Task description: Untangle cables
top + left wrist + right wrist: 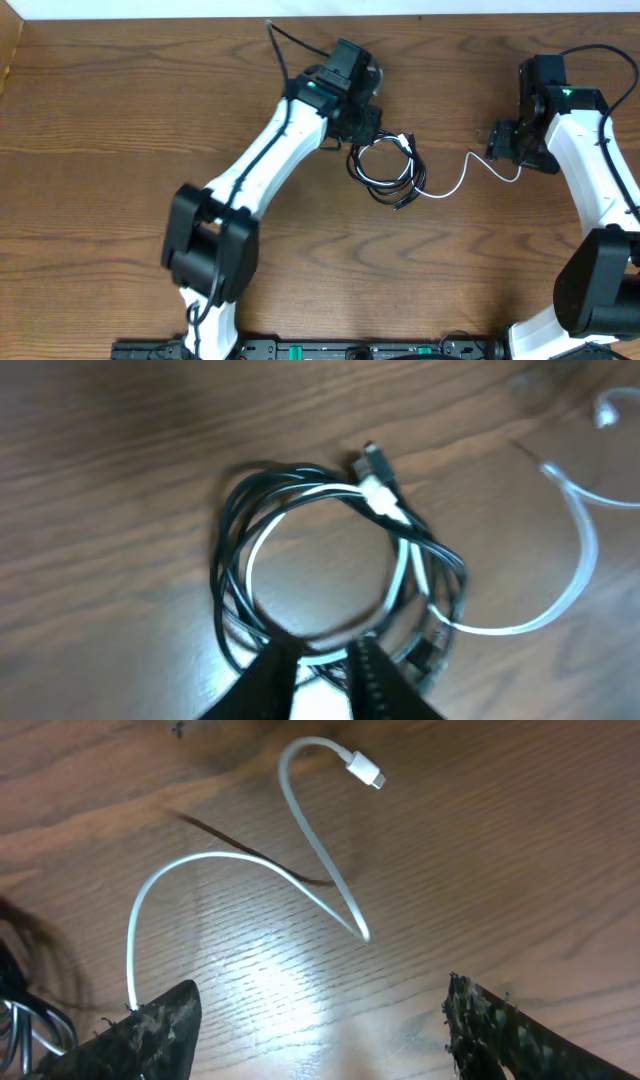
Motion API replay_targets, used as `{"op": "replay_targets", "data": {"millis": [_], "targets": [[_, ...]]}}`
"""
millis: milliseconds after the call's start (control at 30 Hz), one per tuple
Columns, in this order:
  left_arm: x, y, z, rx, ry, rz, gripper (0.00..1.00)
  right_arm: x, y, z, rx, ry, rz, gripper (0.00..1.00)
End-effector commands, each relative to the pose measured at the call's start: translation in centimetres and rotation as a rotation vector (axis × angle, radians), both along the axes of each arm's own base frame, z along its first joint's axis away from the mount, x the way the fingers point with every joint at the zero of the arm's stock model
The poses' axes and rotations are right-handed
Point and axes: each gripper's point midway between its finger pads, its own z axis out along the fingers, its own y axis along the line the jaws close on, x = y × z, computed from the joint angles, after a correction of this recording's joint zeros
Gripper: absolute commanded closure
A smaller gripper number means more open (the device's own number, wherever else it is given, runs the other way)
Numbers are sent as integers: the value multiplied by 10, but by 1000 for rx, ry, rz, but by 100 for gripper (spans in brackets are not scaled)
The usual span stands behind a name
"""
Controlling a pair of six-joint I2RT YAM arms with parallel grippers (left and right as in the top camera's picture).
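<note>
Left jaws narrow at the coil; right jaws wide and empty.
Whether the left gripper [325,657] grips the looped black cable [225,565] is unclear. The right gripper [320,1035] hovers over the table [520,870] beside the white cable [340,910] tail. Pulling it unpinned could tighten the loops.

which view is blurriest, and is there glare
left wrist view is softest, the white cable loop at right smeared; right wrist view has a glare patch on the table but a crisp white plug; overhead view is sharp, evenly lit
</note>
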Motion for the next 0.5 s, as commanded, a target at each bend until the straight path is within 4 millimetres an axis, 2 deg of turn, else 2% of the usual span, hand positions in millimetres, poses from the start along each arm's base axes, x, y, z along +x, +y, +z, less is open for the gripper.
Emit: {"op": "replay_targets", "data": {"millis": [0,167,333,467], "targets": [[3,2,-26,42,-13,-103,70,-1,3,-2,13,7,5,25],[6,0,-56,84,-31,-216,66,-1,6,-3,32,7,8,25],[15,-2,-75,97,-52,-241,64,-1,6,-3,31,7,9,25],[23,9,-91,175,-63,-213,62,-2,7,-3,34,9,18,25]]}}
